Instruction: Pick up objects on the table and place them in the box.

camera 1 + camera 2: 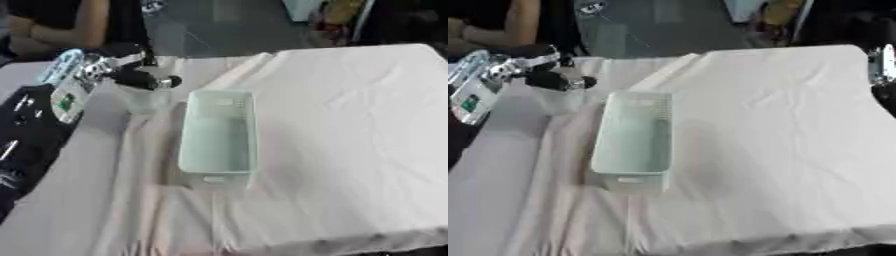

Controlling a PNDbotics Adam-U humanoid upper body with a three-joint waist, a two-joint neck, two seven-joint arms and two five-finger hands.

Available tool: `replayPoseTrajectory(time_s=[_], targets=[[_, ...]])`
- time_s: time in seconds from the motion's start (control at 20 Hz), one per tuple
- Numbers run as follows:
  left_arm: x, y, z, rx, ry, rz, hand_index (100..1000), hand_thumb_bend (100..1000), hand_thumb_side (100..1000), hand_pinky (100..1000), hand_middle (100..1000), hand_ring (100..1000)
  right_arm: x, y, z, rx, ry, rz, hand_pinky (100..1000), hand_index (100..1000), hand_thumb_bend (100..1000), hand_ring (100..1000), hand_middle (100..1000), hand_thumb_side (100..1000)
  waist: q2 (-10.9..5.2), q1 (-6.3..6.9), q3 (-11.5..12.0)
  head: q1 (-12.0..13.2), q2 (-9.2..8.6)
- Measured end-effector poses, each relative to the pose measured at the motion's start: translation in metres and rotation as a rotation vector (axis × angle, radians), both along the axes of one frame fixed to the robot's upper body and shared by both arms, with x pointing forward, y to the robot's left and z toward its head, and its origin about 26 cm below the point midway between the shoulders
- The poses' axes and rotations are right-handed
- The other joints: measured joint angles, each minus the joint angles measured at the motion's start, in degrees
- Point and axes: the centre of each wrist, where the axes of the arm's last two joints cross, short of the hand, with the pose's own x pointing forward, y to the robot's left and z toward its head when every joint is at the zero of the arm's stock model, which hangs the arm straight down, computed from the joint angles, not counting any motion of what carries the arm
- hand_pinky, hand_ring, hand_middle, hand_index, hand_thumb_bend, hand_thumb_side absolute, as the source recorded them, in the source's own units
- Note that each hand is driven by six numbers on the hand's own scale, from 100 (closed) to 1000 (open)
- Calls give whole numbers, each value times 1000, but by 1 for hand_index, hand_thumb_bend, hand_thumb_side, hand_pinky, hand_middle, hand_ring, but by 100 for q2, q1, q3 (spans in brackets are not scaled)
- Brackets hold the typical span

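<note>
The left hand is at the far left of the table, raised well above the cloth, with its dark fingers curled around a pale translucent tub. The hand bears a white panel with a green mark and a pale blue upper end. The tub is squat and roughly upright. Most of its body lies at and below the fingers.

The pale green box is the target. It is an open rectangular bin whose long axis runs away from the robot, and its interior appears empty. Its far left corner lies just beside the hand, to the hand's right and slightly nearer the robot. The move therefore appears to call for a short carry rightward and toward the robot, over the box's left wall.

The right hand shows only in the right eye view, at the right edge, well apart from the box; whether its fingers are open or closed cannot be determined. The left hand is clearly the nearer one.

The pale translucent shape directly below the left hand is the held tub, not an obstacle. The white tablecloth is wrinkled, with a raised fold beside the box's left wall.
</note>
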Motion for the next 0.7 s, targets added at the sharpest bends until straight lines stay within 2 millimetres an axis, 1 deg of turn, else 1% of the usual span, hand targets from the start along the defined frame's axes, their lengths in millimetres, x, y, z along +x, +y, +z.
replayPoseTrajectory(time_s=[0.15,0.5,0.7], targets=[[1,-21,12,-23,-36,-54,185,100,121,100,236,100,0,0,0,-1,2,0,703,1000,100,882,984,611,-1,0,0,0,0],[-1,-72,22,-60,-82,-178,187,100,115,100,235,100,0,0,0,2,2,3,703,1000,100,883,984,609,-2,-3,-1,0,0],[-5,-97,17,-58,-89,-238,189,100,114,100,233,100,0,1,0,6,2,8,703,1000,100,883,984,608,-2,-11,-3,4,0]])
